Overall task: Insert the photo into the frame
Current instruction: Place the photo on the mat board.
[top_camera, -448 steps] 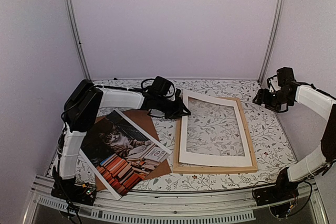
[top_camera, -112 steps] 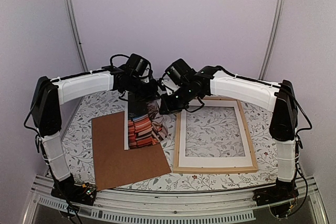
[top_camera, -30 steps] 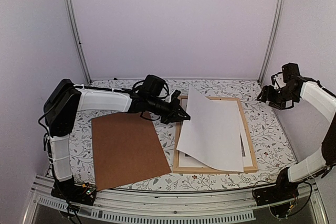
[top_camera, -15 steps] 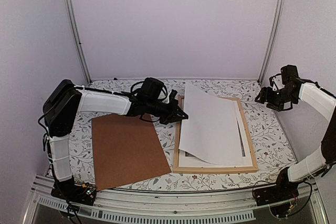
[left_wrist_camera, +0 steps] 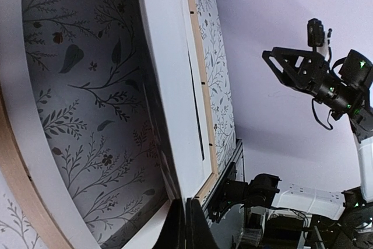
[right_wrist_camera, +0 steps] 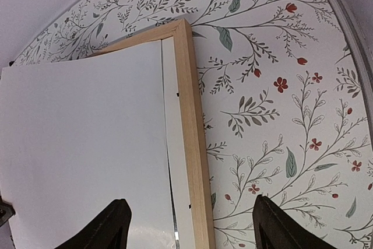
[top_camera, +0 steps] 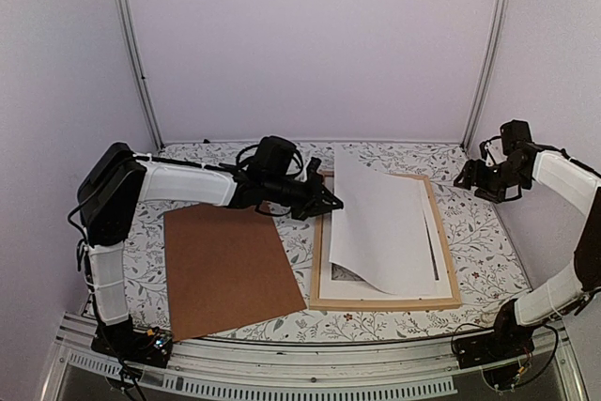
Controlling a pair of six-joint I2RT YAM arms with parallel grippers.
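Left hand [top_camera: 329, 204], pinched shut on the left edge of the photo [top_camera: 385, 227], holds it askew over the frame [top_camera: 449, 260] just to its right, the open right hand [right_wrist_camera: 191, 228] well apart.

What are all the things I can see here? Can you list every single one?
large rectangular photo print: one, plain white back up, lying askew over the frame, left edge lifted.
thin light-wood rectangular picture frame: one, pale wood, flat on the table, right of centre.
white mat border with a rectangular window: one, white, inside the frame, under the photo.
plain brown backing board: one, brown, flat on the table's left side.
table with a flowery cloth: one, white with grey leaves and red flowers, under everything.
left gripper: one, black, shut on the photo's left edge.
right gripper: one, black, open and empty, hovering near the frame's far right corner.
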